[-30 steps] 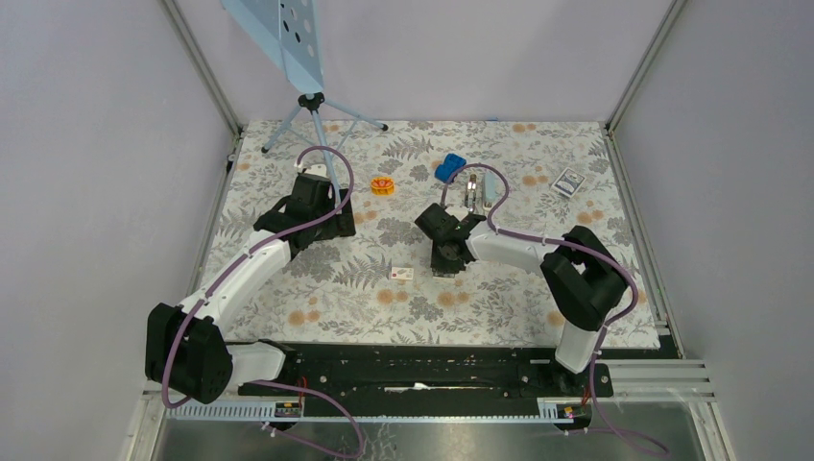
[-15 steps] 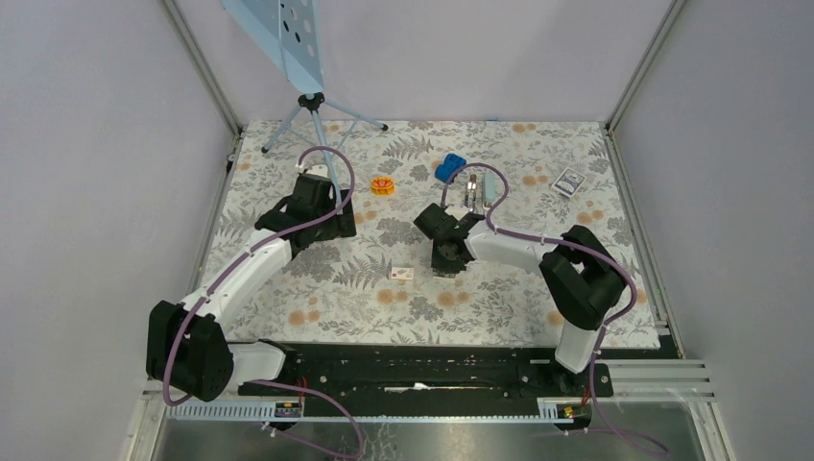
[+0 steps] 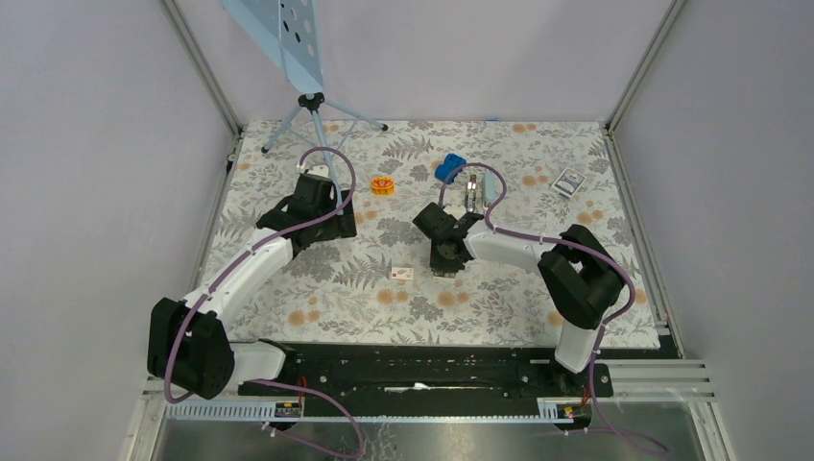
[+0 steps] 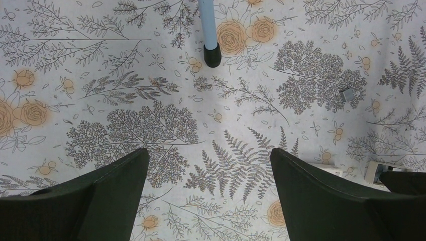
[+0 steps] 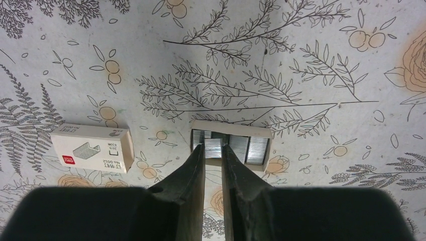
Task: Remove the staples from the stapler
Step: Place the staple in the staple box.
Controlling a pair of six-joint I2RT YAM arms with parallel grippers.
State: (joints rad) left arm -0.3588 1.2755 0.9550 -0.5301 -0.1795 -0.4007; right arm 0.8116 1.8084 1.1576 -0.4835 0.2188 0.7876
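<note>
Staples [image 5: 213, 150] are pinched in the nearly closed jaws of the right gripper [image 5: 213, 145], mid-frame in the right wrist view, just over an open tray [image 5: 231, 124] of more strips. White box [image 5: 93, 148] lies left of it on the bench [image 5: 301, 60]. Left gripper [image 4: 208, 153] jaws gape wide, holding nothing.

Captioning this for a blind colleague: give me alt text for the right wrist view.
The right gripper pinches a short silvery strip of staples over a small open tray holding more strips. A white box with an orange-red mark lies apart at the view's left, on a floral cloth.
</note>
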